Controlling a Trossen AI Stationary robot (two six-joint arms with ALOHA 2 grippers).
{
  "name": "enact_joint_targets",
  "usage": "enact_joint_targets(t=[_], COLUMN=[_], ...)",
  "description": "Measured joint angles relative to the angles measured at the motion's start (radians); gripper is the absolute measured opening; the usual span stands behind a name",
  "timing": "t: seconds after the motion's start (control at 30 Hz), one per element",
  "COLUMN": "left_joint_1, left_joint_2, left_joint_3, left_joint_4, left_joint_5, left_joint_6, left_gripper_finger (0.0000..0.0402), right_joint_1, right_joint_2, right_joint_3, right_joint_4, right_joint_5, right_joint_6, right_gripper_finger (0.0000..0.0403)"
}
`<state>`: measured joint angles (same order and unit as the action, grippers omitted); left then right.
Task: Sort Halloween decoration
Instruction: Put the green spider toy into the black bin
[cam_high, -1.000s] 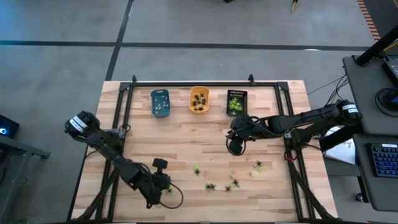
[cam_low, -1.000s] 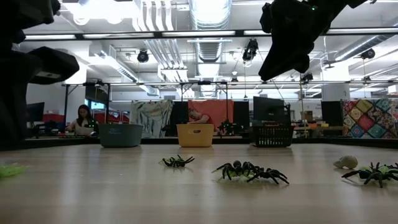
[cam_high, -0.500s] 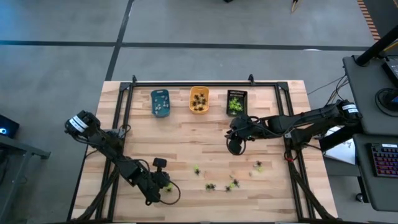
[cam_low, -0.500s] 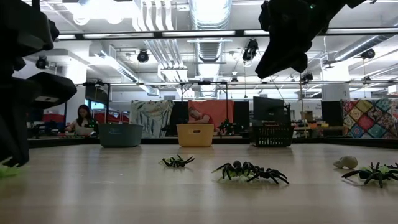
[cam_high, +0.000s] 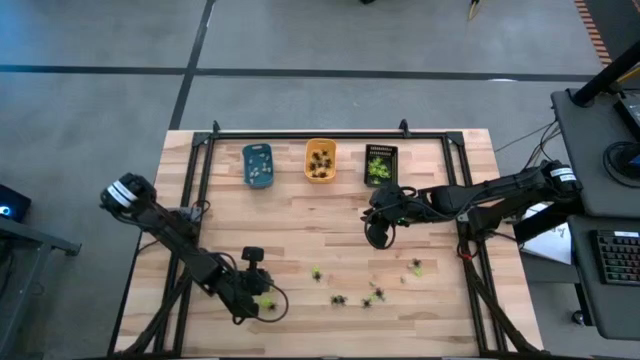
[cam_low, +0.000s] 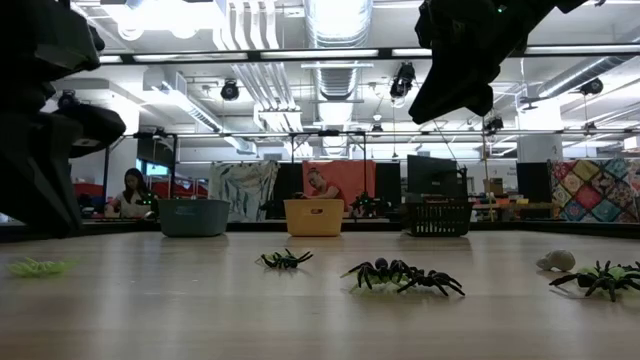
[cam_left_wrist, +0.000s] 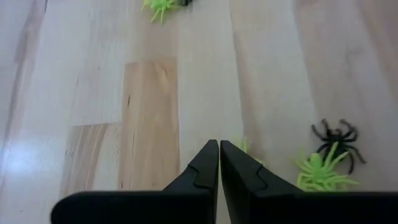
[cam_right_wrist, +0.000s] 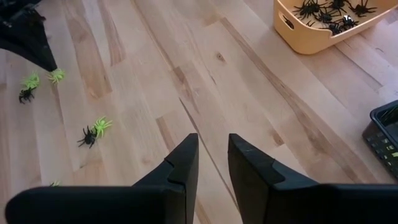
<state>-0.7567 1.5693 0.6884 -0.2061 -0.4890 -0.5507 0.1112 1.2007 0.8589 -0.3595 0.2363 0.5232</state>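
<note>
Small plastic spiders lie on the wooden table: a yellow-green one (cam_high: 267, 303) at the near left, and black and yellow-green ones (cam_high: 316, 273) (cam_high: 340, 299) (cam_high: 372, 296) (cam_high: 415, 266) across the near middle. My left gripper (cam_left_wrist: 219, 144) is shut, its tips low over the table right beside the near-left spider (cam_left_wrist: 244, 148), which lies flat on the wood (cam_low: 40, 267). My right gripper (cam_right_wrist: 213, 146) hangs open and empty above the table's middle (cam_high: 377, 238), clear of everything. My left gripper comes slanting down at the table with shut fingers. A few legs of the yellow-green spider (cam_left_wrist: 242, 145) stick out past one fingertip. I cannot tell whether the fingers touch it. The spider rests on the table.
Three small trays stand in a row at the far edge: blue (cam_high: 257, 165), orange (cam_high: 320, 160) with black spiders inside, and black (cam_high: 380, 164) with green ones. A black and a green spider (cam_left_wrist: 323, 168) lie close together ahead of my left gripper. People sit in the room beyond the table.
My left gripper has sunk toward the table at the near left, beside the yellow-green spider, and has tipped a little. The spider has shifted slightly on the wood and still lies flat.
</note>
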Motion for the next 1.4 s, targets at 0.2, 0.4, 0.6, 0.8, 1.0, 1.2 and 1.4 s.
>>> enact_joint_targets(t=[0.2, 0.4, 0.6, 0.8, 1.0, 1.2, 1.4], left_joint_1=[-0.005, -0.019, -0.041, -0.040, -0.040, -0.040, -0.040], left_joint_2=[-0.019, -0.018, -0.018, -0.018, -0.017, -0.017, -0.017], left_joint_3=[0.000, 0.000, 0.000, 0.000, -0.008, -0.040, -0.068], left_joint_4=[0.004, 0.005, 0.004, 0.004, 0.004, 0.053, 0.102], left_joint_5=[0.037, 0.087, 0.039, 0.012, 0.011, 0.007, 0.007], left_joint_6=[-0.020, -0.063, -0.022, 0.016, 0.015, 0.013, 0.011], left_gripper_finger=[0.0002, 0.0050, 0.0125, 0.0143, 0.0134, 0.0132, 0.0132], right_joint_1=[0.000, 0.000, 0.000, 0.001, 0.001, 0.001, 0.001], right_joint_2=[0.000, 0.000, 0.000, 0.000, 0.000, 0.000, 0.000], right_joint_3=[0.000, 0.000, 0.000, 0.000, 0.000, 0.000, 0.000], right_joint_4=[0.002, 0.002, 0.003, 0.003, 0.003, 0.003, 0.003], right_joint_5=[0.000, 0.000, 0.000, 0.000, 0.000, 0.000, 0.000], right_joint_6=[0.000, 0.000, 0.000, 0.000, -0.001, -0.001, -0.001], right_gripper_finger=[0.0082, 0.0075, 0.0075, 0.0082, 0.0076, 0.0075, 0.0082])
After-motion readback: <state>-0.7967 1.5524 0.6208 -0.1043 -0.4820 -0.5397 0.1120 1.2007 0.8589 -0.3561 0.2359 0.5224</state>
